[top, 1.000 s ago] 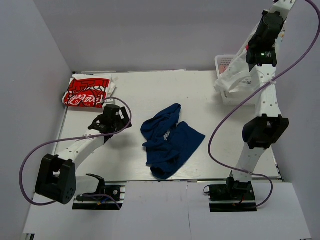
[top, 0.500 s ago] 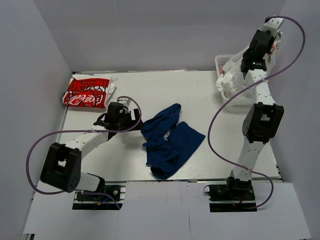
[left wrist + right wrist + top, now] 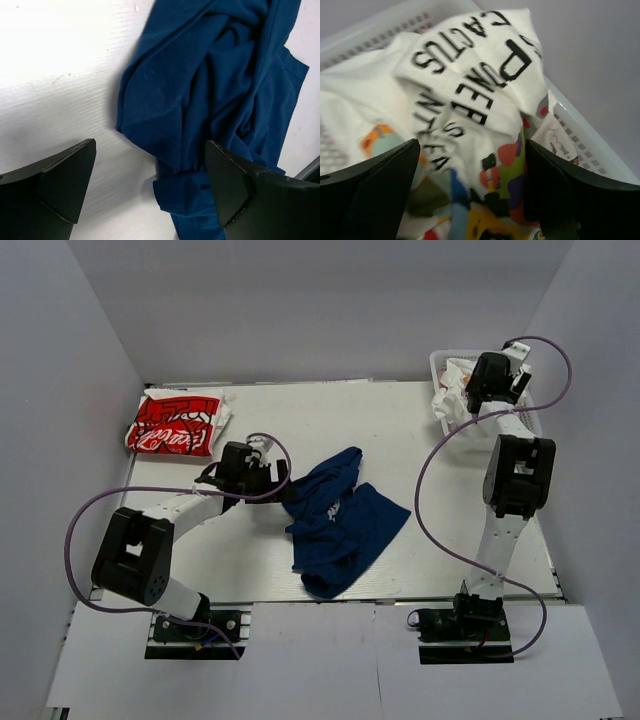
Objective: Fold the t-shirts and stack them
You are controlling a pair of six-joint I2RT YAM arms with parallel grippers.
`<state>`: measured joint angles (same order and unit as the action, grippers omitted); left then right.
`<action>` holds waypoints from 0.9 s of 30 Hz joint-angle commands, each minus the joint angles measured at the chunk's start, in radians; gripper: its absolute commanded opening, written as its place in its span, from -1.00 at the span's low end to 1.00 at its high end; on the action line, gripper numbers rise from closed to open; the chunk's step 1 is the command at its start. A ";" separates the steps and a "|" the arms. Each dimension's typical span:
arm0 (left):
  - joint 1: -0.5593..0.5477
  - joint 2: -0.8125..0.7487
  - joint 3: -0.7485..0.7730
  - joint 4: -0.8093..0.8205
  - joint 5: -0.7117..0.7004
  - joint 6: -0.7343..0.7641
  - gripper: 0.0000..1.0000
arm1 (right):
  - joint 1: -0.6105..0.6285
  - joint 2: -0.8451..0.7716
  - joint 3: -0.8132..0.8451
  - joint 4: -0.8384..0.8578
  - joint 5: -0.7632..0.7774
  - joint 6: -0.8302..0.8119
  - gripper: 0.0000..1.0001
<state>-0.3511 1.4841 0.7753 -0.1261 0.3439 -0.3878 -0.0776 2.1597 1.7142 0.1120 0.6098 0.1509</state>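
Crumpled navy blue t-shirt [image 3: 340, 520] centre frame, left gripper [image 3: 273, 476] wide open, empty, just beside its left edge, right gripper [image 3: 472, 145] gaping empty over white printed t-shirts [image 3: 470, 75] in white lattice basket [image 3: 580, 135], upper right.

- Navy t-shirt [image 3: 200, 100]: cut off by the top and bottom edges of the left wrist view. In the top view its print is a pale patch too small to make out.
- Red-and-white t-shirt [image 3: 175, 425]: lettering reads "Coca-Cola".
- White t-shirt [image 3: 470, 85]: black lettering blurred and broken by folds. The colourful prints below it run off the bottom edge, and the number of shirts cannot be told.
- Basket [image 3: 375, 27]: largely covered by cloth. In the top view it is partly hidden behind the right arm [image 3: 518, 475].
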 commanded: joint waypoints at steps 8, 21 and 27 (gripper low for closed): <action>-0.043 -0.083 -0.060 -0.037 0.092 0.036 0.98 | 0.130 -0.392 -0.118 -0.079 -0.213 0.022 0.81; -0.080 -0.114 -0.232 0.141 0.260 -0.065 0.98 | 0.441 -0.462 -0.392 -0.067 -0.280 0.145 0.81; -0.080 -0.076 -0.232 0.235 0.288 -0.111 0.38 | 0.536 -0.370 -0.455 -0.063 -0.359 0.222 0.81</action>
<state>-0.4271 1.4033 0.5449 0.0311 0.5804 -0.4782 0.4335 1.7668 1.2839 0.0475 0.3115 0.3141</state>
